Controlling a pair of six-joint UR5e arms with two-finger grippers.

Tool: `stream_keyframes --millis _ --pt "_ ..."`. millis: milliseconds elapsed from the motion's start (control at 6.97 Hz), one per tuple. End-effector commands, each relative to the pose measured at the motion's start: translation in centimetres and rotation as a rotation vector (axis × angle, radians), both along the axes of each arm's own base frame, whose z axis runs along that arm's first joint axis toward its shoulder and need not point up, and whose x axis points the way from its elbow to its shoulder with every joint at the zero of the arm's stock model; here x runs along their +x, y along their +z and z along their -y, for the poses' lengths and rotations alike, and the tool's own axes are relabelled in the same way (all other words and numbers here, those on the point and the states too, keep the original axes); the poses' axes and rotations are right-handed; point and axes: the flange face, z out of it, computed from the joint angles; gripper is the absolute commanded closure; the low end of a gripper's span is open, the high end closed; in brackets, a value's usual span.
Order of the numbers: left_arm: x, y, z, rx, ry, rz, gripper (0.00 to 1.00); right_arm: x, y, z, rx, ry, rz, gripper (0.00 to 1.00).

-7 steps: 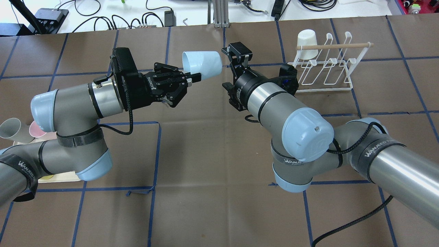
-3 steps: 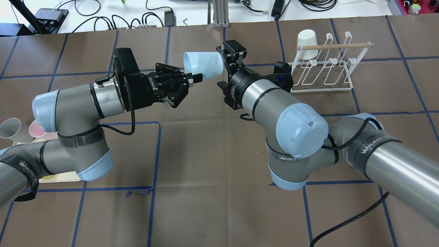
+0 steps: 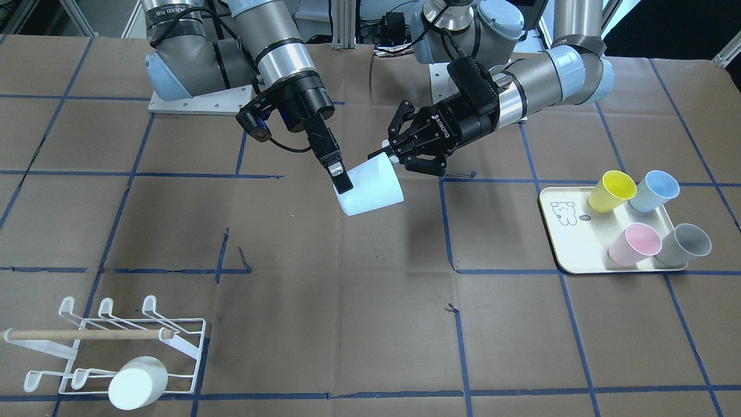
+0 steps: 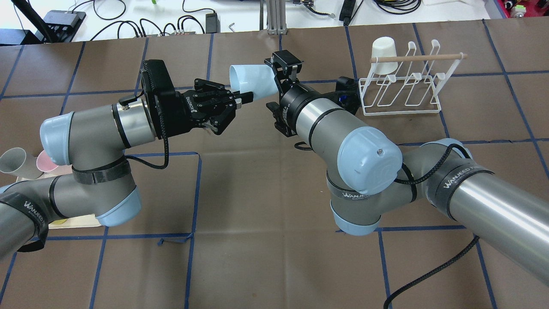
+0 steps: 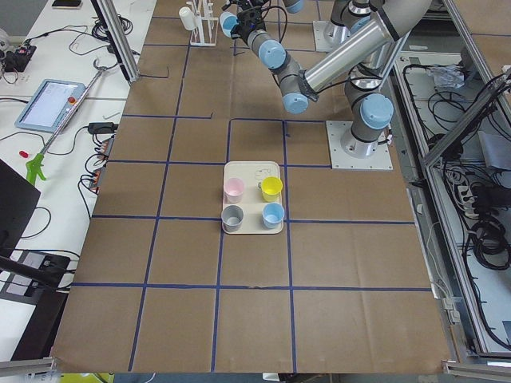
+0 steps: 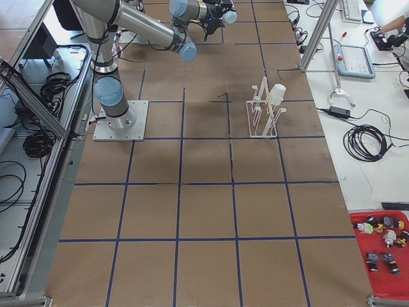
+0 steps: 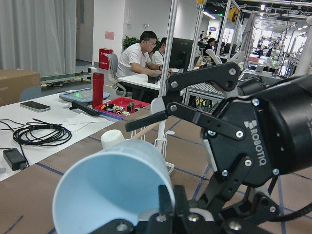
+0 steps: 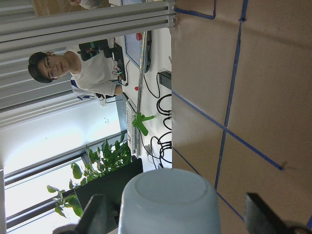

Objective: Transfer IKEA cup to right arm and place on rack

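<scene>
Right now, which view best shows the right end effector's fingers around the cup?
Right wrist-mounted: the light blue cup sits between open fingers of the right end effector, gaps both sides. Front-facing shows one finger; overhead mostly hides them.

My left gripper (image 4: 243,98) pinches the rim of the pale blue cup (image 4: 253,79) and holds it on its side in the air, base toward my right arm (image 4: 326,124). That arm's gripper (image 4: 284,64) stands spread around the base, not touching. The white wire rack (image 4: 401,112) stands upright on my right, apart.
</scene>
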Motion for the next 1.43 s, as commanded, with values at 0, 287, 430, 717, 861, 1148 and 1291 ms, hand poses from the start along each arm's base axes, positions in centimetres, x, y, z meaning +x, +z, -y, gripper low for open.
stream_keyframes --millis 0,287,430,717,861,1148,1291 --pt "-0.01 0.09 -0.04 -0.003 0.000 0.000 0.98 0.80 0.21 0.28 -0.004 -0.007 0.006 0.01" --pt "-0.01 0.09 -0.04 -0.003 0.000 0.000 0.98 0.87 0.28 0.26 -0.005 -0.006 0.007 0.04" --pt "0.00 0.03 -0.01 0.000 0.000 -0.001 0.98 0.87 0.30 0.26 -0.006 -0.006 0.008 0.14" --pt "0.00 0.08 -0.03 0.000 0.000 -0.001 0.97 0.87 0.28 0.21 -0.009 -0.003 0.007 0.37" --pt "0.01 0.12 0.01 -0.002 0.001 0.001 0.96 0.88 0.28 0.20 -0.009 -0.001 0.006 0.44" --pt "0.04 0.52 0.25 0.012 0.007 -0.008 0.61 0.86 0.21 0.18 -0.008 -0.002 0.005 0.58" --pt "0.05 0.63 0.26 0.023 0.012 -0.013 0.25 0.87 0.28 0.20 -0.009 -0.003 0.006 0.61"
